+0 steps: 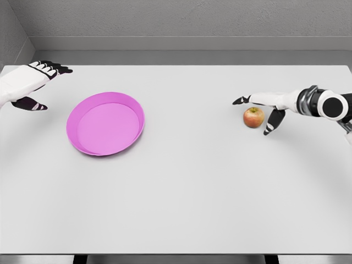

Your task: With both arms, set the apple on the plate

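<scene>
The pink plate (pixel 105 124) lies on the white worktop (pixel 192 187), nothing in it. The apple (pixel 253 117) sits well to its right on the worktop — the right hand (pixel 268 109) just beside it, fingers spread, not gripping. The left hand (pixel 32 82) hovers left of the plate, fingers open.

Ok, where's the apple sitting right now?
In the head view the apple sits on the table at the right, under the right hand with its spread fingers, far from the pink plate on the left.
</scene>
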